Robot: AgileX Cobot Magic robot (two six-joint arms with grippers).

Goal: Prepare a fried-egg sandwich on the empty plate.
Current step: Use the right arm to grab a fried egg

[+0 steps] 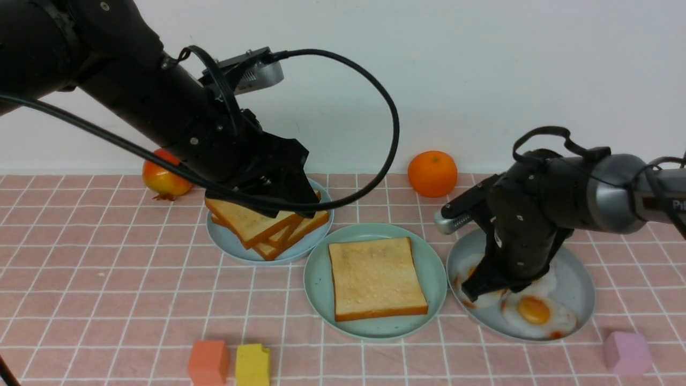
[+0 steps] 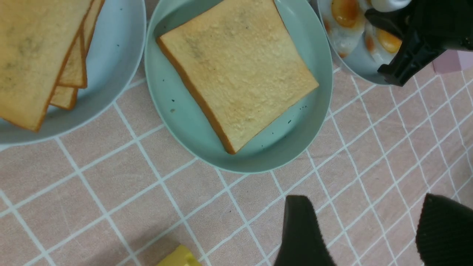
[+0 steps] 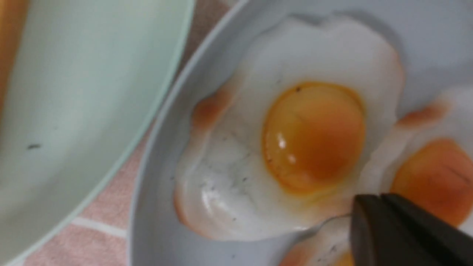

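Note:
The mint-green plate sits mid-table with one golden toast slice lying flat on it; both also show in the left wrist view, plate and toast. My left gripper hovers open and empty above the bare table in front of the stack of toast slices on a pale blue plate. My right gripper is down in the other pale blue plate, its fingers pressed together at the edge of a fried egg. Another fried egg lies beside it.
An orange and a red-yellow fruit stand by the back wall. An orange block and a yellow block sit at the front left, a pink block at the front right.

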